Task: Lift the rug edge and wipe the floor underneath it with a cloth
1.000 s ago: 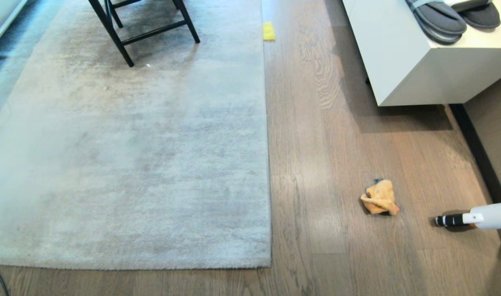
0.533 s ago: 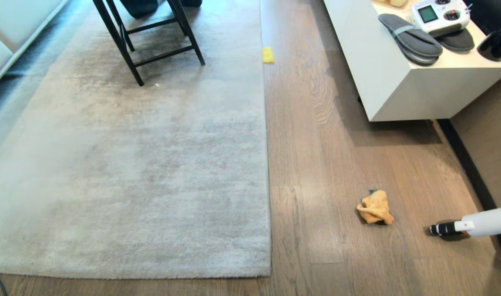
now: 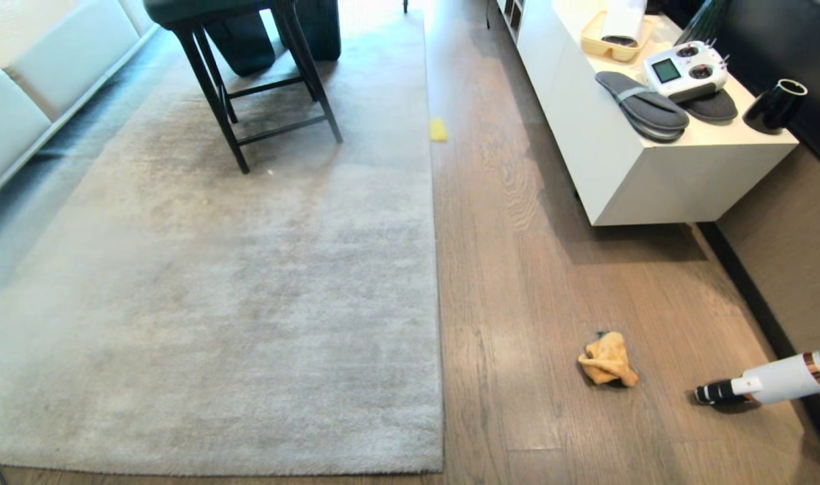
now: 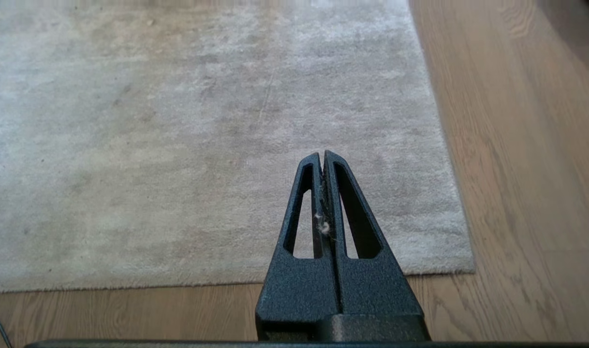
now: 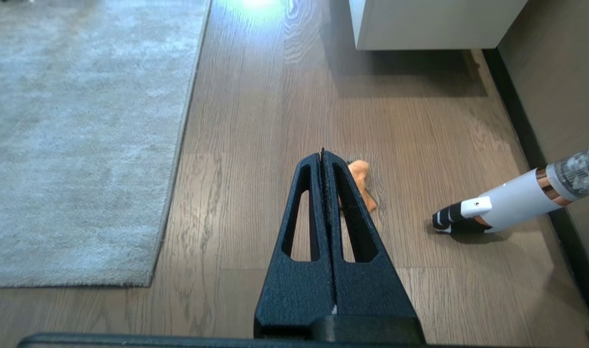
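From my head camera I look down on the large pale grey rug (image 3: 248,283) lying flat on the brown wood-grain floor (image 3: 518,283); its long rug edge (image 3: 435,269) runs straight away from me, flush against the planks. The orange-yellow cloth (image 3: 606,360) sits crumpled on the bare floor to the right of that edge, well apart from it, and near it lies a white handheld vacuum (image 3: 767,381) with a black nozzle pointing toward the cloth. A small yellow block (image 3: 438,129) rests just beside the rug edge farther off. A black stool (image 3: 255,81) stands on the far part of the rug, and a white cabinet (image 3: 652,175) on the right carries grey slippers (image 3: 642,106), a white remote controller (image 3: 685,70) and a black cup (image 3: 775,106). Neither of my arms shows in this view. Through my left wrist camera, my left gripper (image 4: 322,155) hangs above the near corner of the rug, its two black fingers pressed together with nothing between them but a wisp of lint. Through my right wrist camera, my right gripper (image 5: 322,153) is likewise closed and empty, held over the bare floor; the cloth (image 5: 360,183) peeks out from behind its tip, apart from it, with the vacuum (image 5: 507,203) off to one side and the rug edge (image 5: 181,140) to the other.
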### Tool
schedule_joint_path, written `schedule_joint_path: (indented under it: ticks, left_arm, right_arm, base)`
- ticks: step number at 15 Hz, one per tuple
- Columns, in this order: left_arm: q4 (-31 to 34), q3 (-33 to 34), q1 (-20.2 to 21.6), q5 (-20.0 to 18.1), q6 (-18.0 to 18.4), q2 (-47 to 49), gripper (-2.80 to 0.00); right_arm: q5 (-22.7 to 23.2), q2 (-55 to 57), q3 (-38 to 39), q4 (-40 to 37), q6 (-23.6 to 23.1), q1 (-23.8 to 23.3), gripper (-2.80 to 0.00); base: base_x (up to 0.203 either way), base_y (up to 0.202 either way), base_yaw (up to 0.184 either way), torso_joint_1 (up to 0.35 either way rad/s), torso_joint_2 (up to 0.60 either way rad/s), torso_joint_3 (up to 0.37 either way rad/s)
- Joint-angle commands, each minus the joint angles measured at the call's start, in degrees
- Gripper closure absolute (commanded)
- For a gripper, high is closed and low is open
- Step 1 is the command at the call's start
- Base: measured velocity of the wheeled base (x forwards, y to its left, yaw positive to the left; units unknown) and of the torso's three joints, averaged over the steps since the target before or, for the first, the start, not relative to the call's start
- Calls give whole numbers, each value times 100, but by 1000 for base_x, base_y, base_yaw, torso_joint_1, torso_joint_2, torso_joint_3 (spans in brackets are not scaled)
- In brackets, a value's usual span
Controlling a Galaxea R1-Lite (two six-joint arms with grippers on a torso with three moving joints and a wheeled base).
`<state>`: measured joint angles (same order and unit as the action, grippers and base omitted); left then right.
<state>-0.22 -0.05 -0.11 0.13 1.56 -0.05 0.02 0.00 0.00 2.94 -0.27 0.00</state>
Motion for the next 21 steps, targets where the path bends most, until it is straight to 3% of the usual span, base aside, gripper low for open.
schedule_joint_path:
  ticks: [1, 15, 21]
  left_arm:
    - [-4, 5, 2, 3, -7, 5, 0]
    - [-4, -1, 2, 1, -7, 5, 0]
    - [-13, -1, 2, -5, -16, 5, 0]
  right_arm:
    - [-2, 9, 0, 5, -8, 0, 0]
    - [-2, 9, 0, 5, -8, 0, 0]
    - [6, 9, 0, 5, -8, 0, 0]
  base:
    - [0, 0, 0, 2, 4, 201]
    - [0, 0, 0, 3, 1, 202]
    - [0, 0, 0, 0, 0, 12]
